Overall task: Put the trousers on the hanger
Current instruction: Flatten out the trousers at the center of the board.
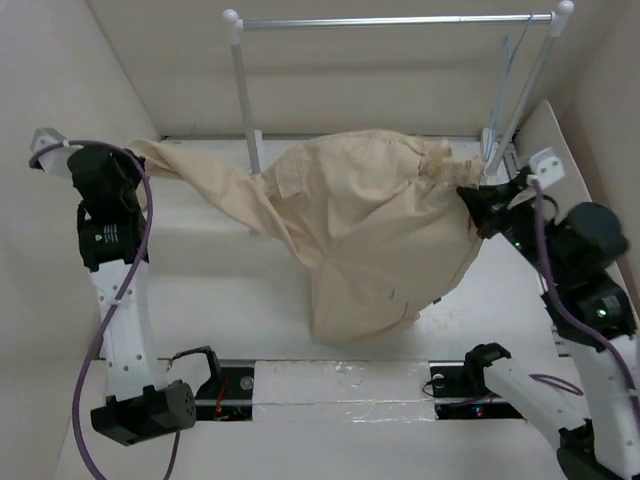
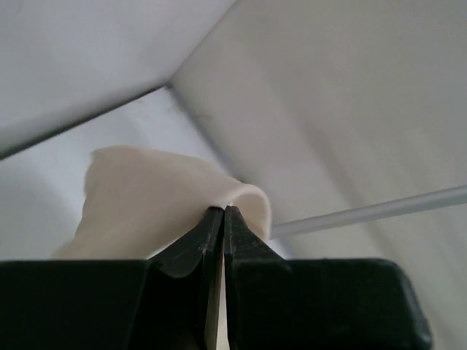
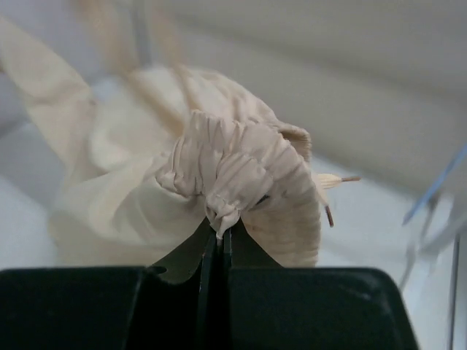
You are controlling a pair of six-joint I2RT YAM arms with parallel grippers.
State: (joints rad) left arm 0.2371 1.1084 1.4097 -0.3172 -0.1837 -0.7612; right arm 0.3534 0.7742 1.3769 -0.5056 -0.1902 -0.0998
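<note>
The beige soft cotton trousers are held stretched. A leg end is clamped by the left gripper, the gathered waistband by the right gripper

We make out the hanger only as thin lines beside the rack post; in the right wrist view it is blurred. From above, the left gripper tips sit hidden under the wrist.
</note>
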